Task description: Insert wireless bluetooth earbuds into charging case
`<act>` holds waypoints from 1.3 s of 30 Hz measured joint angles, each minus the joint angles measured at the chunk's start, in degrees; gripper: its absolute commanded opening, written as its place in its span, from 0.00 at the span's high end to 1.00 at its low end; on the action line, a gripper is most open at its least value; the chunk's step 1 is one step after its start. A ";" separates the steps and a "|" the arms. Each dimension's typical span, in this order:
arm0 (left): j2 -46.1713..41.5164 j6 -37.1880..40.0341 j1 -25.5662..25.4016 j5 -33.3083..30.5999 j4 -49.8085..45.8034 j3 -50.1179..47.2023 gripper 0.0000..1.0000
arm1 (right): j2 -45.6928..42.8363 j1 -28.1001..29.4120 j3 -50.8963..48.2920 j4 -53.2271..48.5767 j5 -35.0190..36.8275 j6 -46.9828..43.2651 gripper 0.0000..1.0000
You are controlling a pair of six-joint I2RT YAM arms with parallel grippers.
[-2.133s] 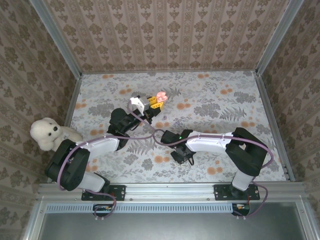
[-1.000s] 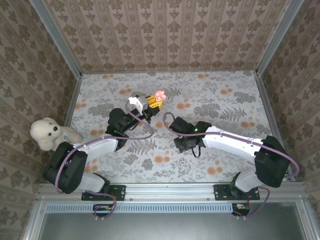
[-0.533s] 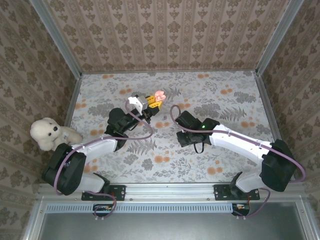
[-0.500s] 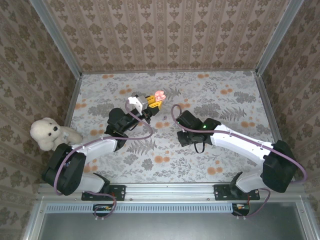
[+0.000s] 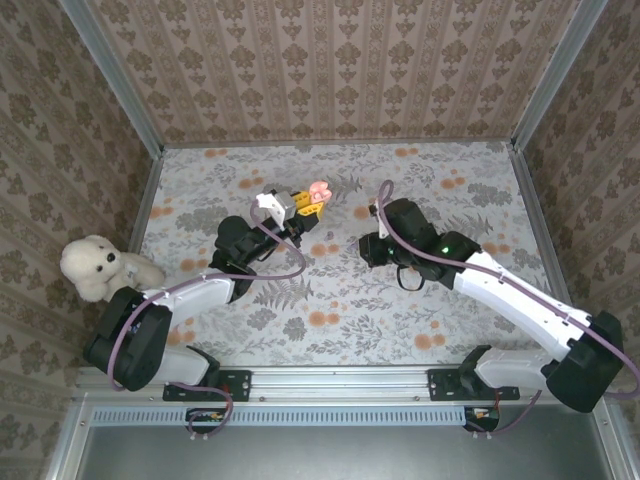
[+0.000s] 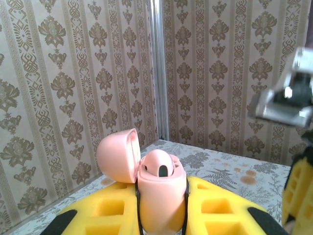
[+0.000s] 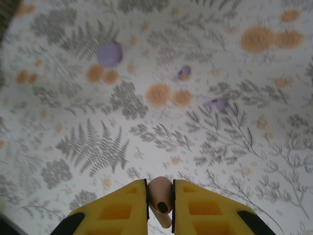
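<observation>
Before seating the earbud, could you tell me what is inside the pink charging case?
The open charging case shows one pink earbud already seated; what lies deeper is hidden by its rim.

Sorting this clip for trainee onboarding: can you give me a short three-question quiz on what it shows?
1. True or false: the lid of the charging case stands open.
2. What does the right pincer hold? A) an earbud B) a spoon C) nothing
3. Fill in: the white plush toy sits at the ____ edge of the table.
Key: 1 true; 2 A; 3 left.
</observation>
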 measured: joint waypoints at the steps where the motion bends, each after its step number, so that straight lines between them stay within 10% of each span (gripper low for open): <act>1: 0.00 0.00 0.02 0.00 0.00 0.00 1.00 | -0.33 -0.35 0.72 0.48 -0.31 -0.02 0.82; 39: 0.96 -4.68 -0.11 2.19 1.79 5.55 1.00 | 4.02 -4.81 8.33 36.46 -12.52 3.58 0.80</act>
